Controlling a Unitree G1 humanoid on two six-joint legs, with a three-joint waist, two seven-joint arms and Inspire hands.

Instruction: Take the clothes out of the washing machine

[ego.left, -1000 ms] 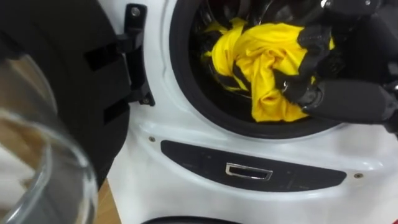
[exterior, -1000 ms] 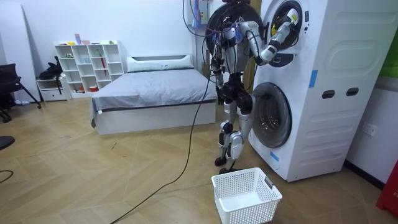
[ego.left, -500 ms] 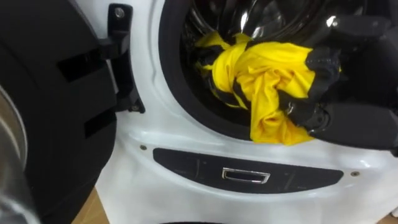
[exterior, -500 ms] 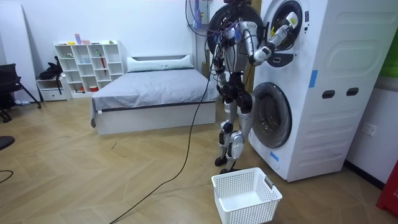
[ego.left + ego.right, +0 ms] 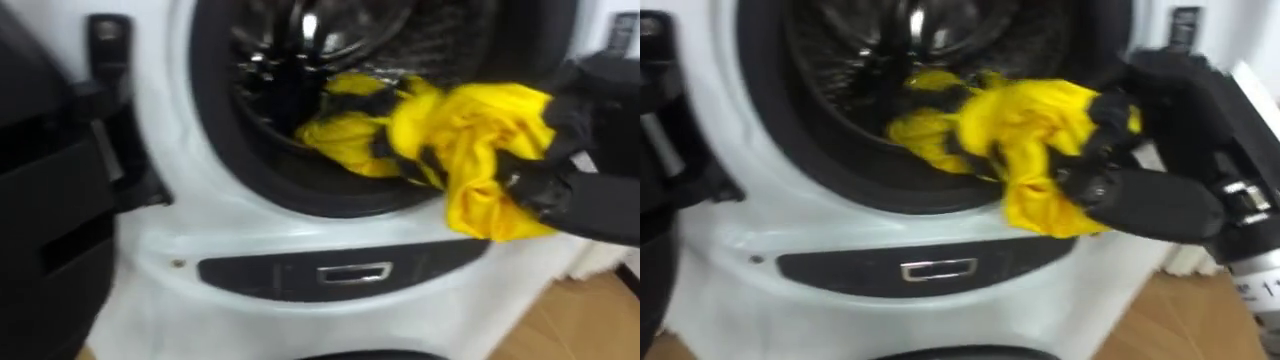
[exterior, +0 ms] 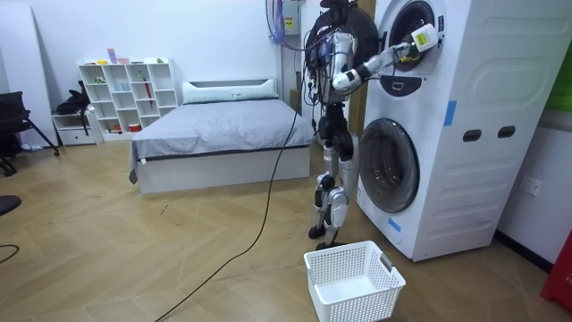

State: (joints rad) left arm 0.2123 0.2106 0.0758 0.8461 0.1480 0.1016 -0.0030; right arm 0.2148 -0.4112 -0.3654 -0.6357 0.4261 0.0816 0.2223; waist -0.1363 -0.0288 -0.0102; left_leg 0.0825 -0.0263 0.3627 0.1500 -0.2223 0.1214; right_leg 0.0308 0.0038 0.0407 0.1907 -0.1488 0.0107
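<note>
Yellow garment [image 5: 455, 125] clutched by right hand [image 5: 572, 195] at drum rim [image 5: 213, 150]; basket [image 6: 353, 282] on floor.

Location type: a home, namely a bedroom with a laundry corner. Identifying features:
- a made bed [image 6: 219, 134] with a grey cover by the rear wall
- a white cube shelf [image 6: 125, 94] holding small items
- a wood-plank floor [image 6: 134, 259]
- a white washing machine [image 6: 465, 134] (two drums, one stacked above the other) at the room view's right
- a white laundry basket [image 6: 353, 282] on the floor before it
</note>
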